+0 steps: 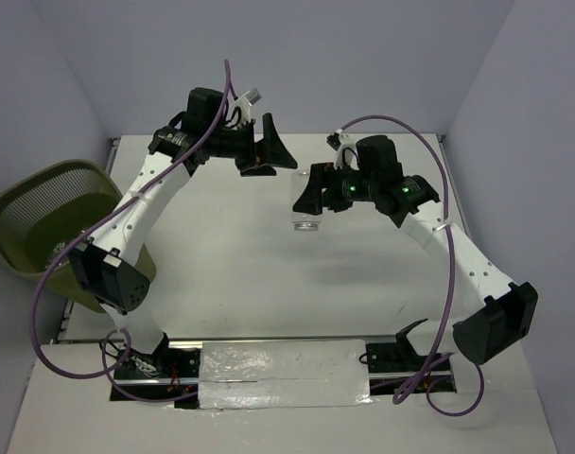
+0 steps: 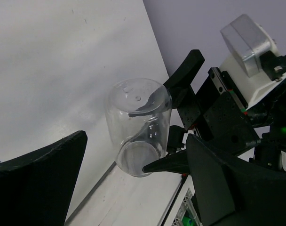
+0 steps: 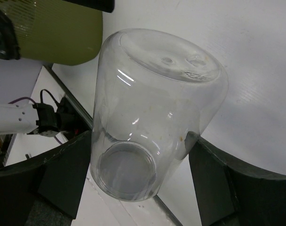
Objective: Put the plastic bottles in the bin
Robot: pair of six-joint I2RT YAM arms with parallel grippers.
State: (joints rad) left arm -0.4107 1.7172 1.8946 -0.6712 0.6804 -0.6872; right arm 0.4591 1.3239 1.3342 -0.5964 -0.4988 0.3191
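Clear plastic bottle (image 3: pixel 152 94): smooth wall, not ribbed, wide uncapped mouth, rounded base with small dimples. Nothing in it apart from one small brown speck on the wall. It sits at centre of the top view, between the right gripper's jaws. The black jaws press on both flanks near the mouth, so they are clamped on it. The base is clear of the white table (image 1: pixel 231 274). Left gripper (image 1: pixel 266 156) is upper centre of the top view, jaws spread wide and holding nothing. Olive-green bin (image 1: pixel 37 213) has mesh walls and a solid rim. It is at far left, tilted at the table's left edge, partly behind the left arm (image 1: pixel 141 203). Some clear, shiny items lie inside.
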